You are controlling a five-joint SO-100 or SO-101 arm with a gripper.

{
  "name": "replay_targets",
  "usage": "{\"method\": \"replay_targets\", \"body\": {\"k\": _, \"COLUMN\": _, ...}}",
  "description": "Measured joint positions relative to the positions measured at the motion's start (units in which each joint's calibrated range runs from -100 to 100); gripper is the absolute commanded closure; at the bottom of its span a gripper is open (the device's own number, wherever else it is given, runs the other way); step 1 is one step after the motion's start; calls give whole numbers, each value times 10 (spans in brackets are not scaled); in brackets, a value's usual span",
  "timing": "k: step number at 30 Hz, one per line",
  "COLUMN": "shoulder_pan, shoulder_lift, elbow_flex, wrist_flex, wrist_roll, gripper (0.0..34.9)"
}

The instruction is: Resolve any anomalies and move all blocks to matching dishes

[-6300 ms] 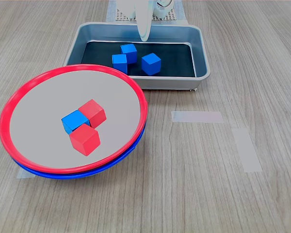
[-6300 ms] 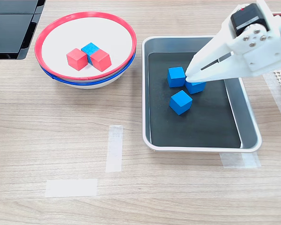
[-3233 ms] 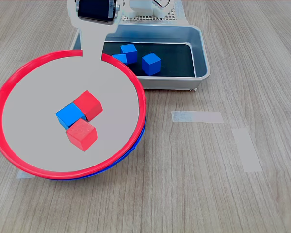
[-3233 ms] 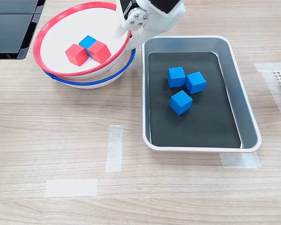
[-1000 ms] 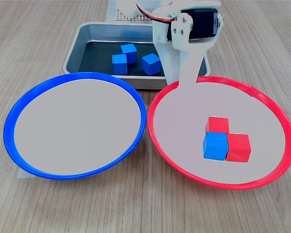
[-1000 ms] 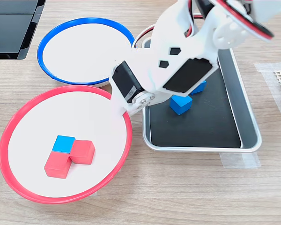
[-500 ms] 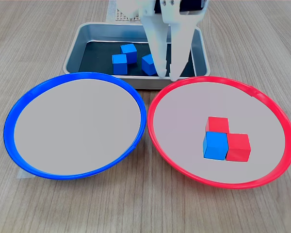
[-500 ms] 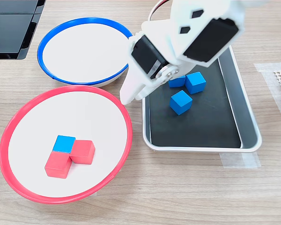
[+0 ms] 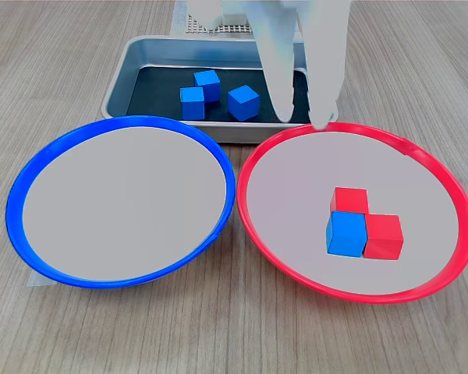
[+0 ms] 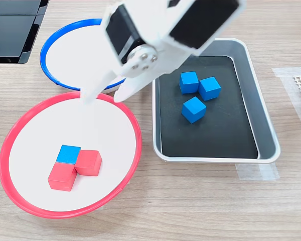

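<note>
Blocks: six cubes in all, four blue and two red
Red dish (image 9: pixel 444 187) (image 10: pixel 10 191): one, holding three touching blocks, namely a blue block (image 9: pixel 343 234) (image 10: pixel 68 153), a red block (image 9: pixel 383 237) (image 10: pixel 61 176) and another red block (image 9: pixel 349 200) (image 10: pixel 89 162)
Blue dish (image 9: pixel 31 167) (image 10: pixel 50 47): one, side by side with the red one, on the first exterior view's left
Tray (image 9: pixel 140 58) (image 10: pixel 268 143): one grey metal tray with a dark base, holding three blue blocks (image 9: pixel 242 102) (image 10: pixel 193 109), two of them touching and the third just beside
Gripper (image 9: pixel 303 121) (image 10: pixel 101 97): one, white, fingers spread apart with nothing between them, tips hanging over the red dish's rim on its tray side, well apart from the three blocks there
Table (image 9: pixel 296 335) (image 10: pixel 190 211): pale wood, with strips of clear tape
</note>
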Motion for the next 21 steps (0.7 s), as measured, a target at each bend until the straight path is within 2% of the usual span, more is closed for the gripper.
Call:
{"method": "replay_targets", "body": {"k": 8, "shoulder_pan": -3, "shoulder_lift": 206, "elbow_flex": -169, "wrist_flex": 2, "wrist_roll": -60, "gripper": 176}}
{"method": "replay_targets", "body": {"k": 21, "shoulder_pan": -50, "shoulder_lift": 329, "elbow_flex": -337, "wrist_flex": 32, "wrist_roll": -134, "gripper": 176}}
